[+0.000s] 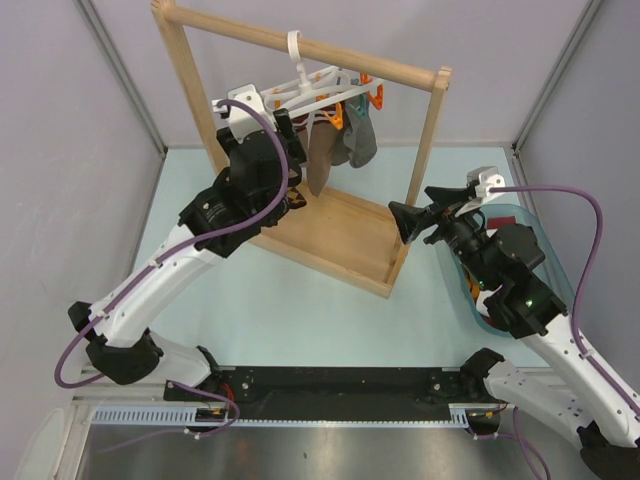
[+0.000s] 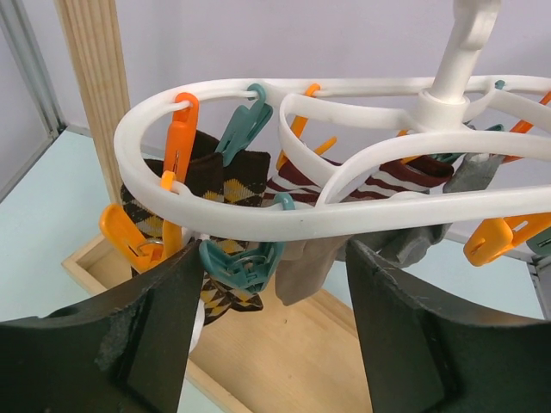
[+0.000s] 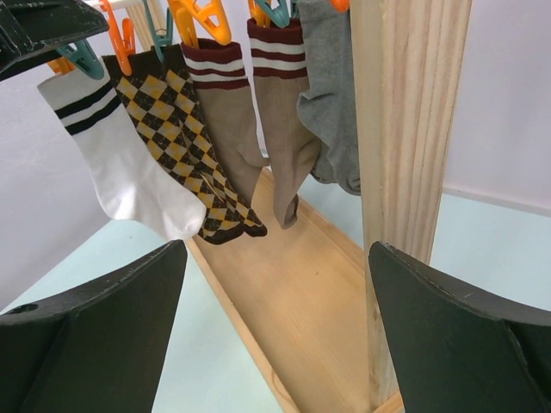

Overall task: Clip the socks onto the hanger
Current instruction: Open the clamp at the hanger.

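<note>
The white hanger (image 1: 312,88) hangs by its hook from the wooden rack's top bar. Several socks hang from its orange and teal clips: a white one with dark stripes (image 3: 129,176), a brown argyle one (image 3: 176,129), two tan ones with red-white cuffs (image 3: 232,112), and a grey one (image 3: 331,103). My left gripper (image 2: 274,251) is raised under the hanger's near ring (image 2: 258,225). Its jaws stand apart around a teal clip (image 2: 241,262). My right gripper (image 1: 402,225) is open and holds nothing, near the rack's right post (image 3: 405,172).
The wooden rack (image 1: 340,240) has a tray-like base and two upright posts. A translucent teal bin (image 1: 548,250) sits under my right arm at the right edge. Grey walls close in the left, back and right sides.
</note>
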Robot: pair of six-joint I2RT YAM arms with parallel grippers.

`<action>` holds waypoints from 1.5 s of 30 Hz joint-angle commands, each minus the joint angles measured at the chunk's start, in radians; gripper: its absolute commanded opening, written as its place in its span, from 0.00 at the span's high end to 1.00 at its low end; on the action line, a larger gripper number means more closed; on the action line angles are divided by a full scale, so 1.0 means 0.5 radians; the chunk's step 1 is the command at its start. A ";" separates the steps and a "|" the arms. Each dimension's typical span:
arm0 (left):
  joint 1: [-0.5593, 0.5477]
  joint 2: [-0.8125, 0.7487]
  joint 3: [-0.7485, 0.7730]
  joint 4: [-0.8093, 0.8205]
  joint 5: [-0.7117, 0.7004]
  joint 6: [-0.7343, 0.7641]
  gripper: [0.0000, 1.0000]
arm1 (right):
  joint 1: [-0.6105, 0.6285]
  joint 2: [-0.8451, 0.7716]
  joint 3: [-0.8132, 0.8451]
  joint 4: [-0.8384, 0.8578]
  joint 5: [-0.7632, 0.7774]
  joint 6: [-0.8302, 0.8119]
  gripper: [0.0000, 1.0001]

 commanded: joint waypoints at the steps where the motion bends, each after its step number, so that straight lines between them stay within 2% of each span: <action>1: 0.041 -0.002 0.020 0.005 0.076 -0.033 0.30 | -0.023 0.002 -0.015 0.033 -0.050 0.031 0.08; 18: 0.111 -0.018 -0.008 0.020 0.205 -0.043 0.41 | -0.066 -0.019 -0.036 0.021 -0.087 0.049 0.08; 36: 0.182 -0.128 -0.115 0.039 0.432 0.009 0.65 | -0.085 -0.022 -0.036 0.002 -0.154 0.055 0.08; 38: 0.185 -0.140 -0.118 0.039 0.466 0.022 0.68 | -0.085 -0.025 -0.036 0.005 -0.237 0.046 0.08; 45: 0.207 -0.193 -0.109 0.085 0.588 0.166 0.75 | -0.088 -0.059 -0.036 -0.053 -0.219 0.019 0.08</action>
